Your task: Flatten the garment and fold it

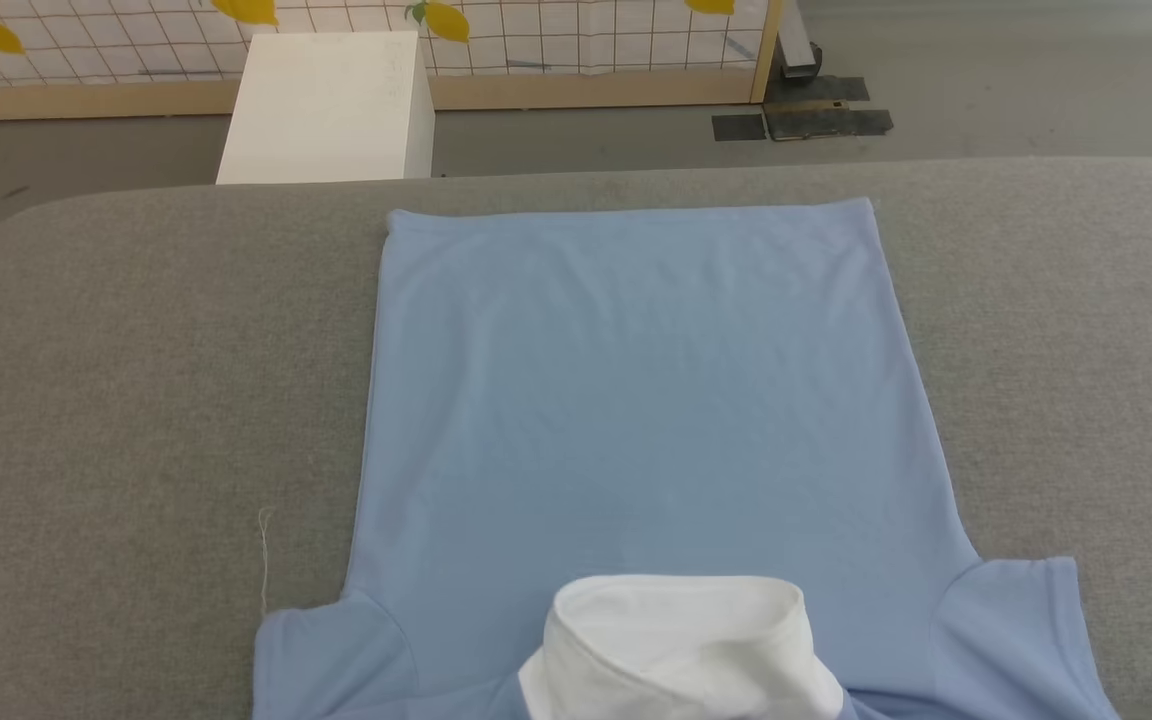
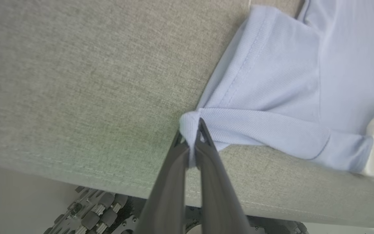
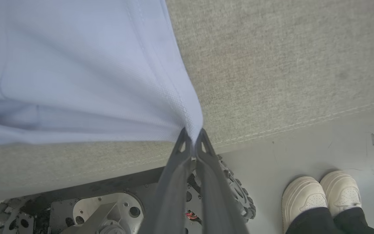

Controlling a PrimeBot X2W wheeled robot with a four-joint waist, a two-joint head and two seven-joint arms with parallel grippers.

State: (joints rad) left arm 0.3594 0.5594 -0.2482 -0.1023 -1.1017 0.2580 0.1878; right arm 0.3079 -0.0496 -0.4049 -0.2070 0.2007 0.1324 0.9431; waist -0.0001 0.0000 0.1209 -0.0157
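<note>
The light blue shirt (image 1: 636, 400) lies spread flat on the grey padded table (image 1: 136, 380), hem at the far side and white collar (image 1: 676, 640) standing up at the near edge. Both short sleeves reach out at the bottom corners of the head view. In the left wrist view my left gripper (image 2: 192, 136) is shut on the tip of a sleeve (image 2: 271, 97), which bunches between the dark fingers. In the right wrist view my right gripper (image 3: 193, 138) is shut on the other sleeve's edge (image 3: 109, 81), pulling the cloth to a point above the table's near edge.
A white box (image 1: 331, 105) stands on the floor beyond the table, before a checked screen with lemon print (image 1: 556, 35). Dark plates (image 1: 801, 120) lie on the floor at the back right. A person's white shoes (image 3: 323, 195) stand beside my wheeled base (image 3: 109, 211).
</note>
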